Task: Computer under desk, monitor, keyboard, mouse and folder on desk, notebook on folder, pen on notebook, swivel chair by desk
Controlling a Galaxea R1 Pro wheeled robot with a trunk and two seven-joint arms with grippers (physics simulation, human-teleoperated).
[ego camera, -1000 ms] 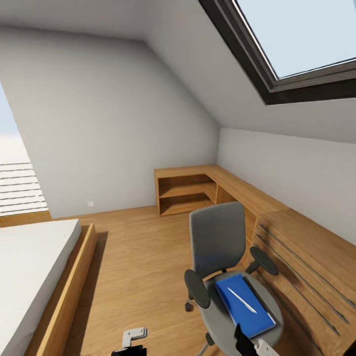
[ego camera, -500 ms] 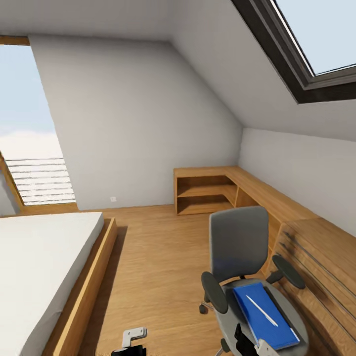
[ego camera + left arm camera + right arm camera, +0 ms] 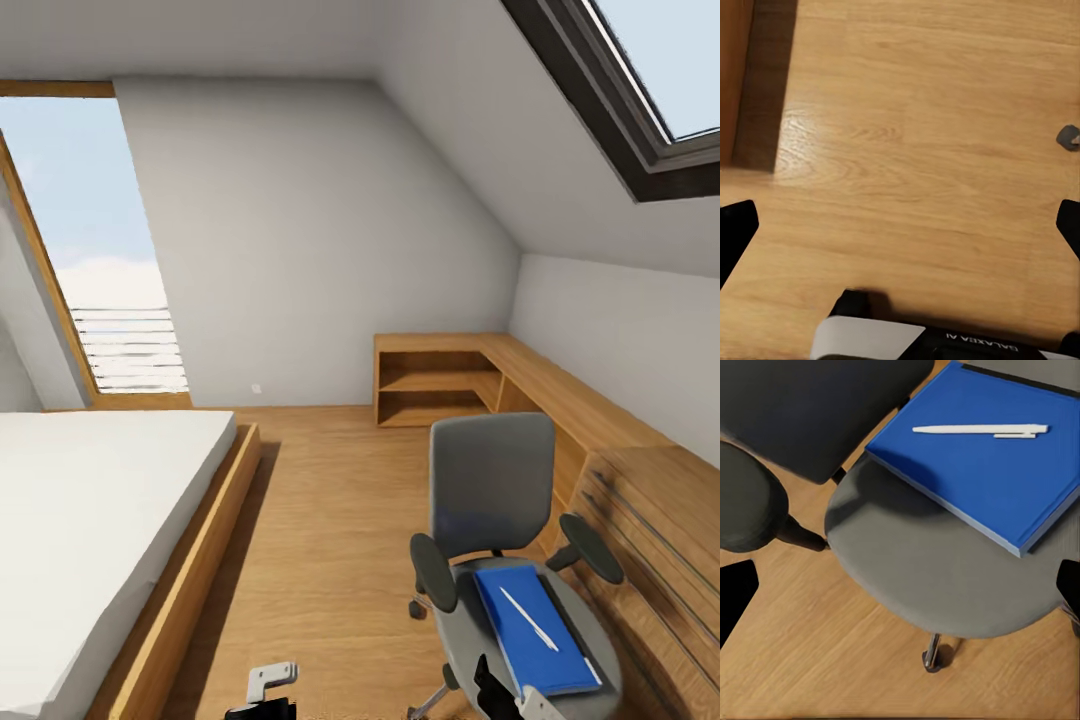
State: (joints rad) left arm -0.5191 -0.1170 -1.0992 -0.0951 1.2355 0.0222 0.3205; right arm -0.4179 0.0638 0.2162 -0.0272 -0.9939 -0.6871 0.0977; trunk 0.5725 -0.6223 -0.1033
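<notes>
Grey upholstered swivel chair (image 3: 490, 490) with black armrests sits low right in my head view, just beside a light wooden drawer unit (image 3: 655, 540) with dark slot lines. Its base is mostly hidden under the seat; I only get a castor and a bit of chrome stem.

Flat bright blue folder (image 3: 535, 627) lies on the chair seat, a thin white pen (image 3: 529, 618) resting on top of it. A dark strip shows along the folder's far edge, in the right wrist view too (image 3: 1020, 379); too thin for me to tell what it is.

Right wrist view looks down on the seat front: folder (image 3: 982, 465) with the pen (image 3: 980, 430) across it, one armrest pad (image 3: 746, 499), chrome stem below, wood floor around.

Right gripper (image 3: 900, 585): only the two black fingertips (image 3: 735, 592) show at opposite edges of its wrist view, so spread wide, nothing between them, above the seat's front edge. In head view it's cut off at the bottom edge (image 3: 515, 700).

Left gripper (image 3: 900, 225): same story, dark tips (image 3: 735, 232) at both edges, wide apart, holding nothing, over bare wooden floor (image 3: 915, 150). A small grey thing at the edge of that view is too cropped to identify.

Elsewhere in head view: white mattress on a wooden bed frame (image 3: 90, 540) at left, cut off by the frame; low L-shaped wooden shelf unit (image 3: 440, 380) along the far wall; slanted skylight (image 3: 640, 90) upper right, partly out of shot.
</notes>
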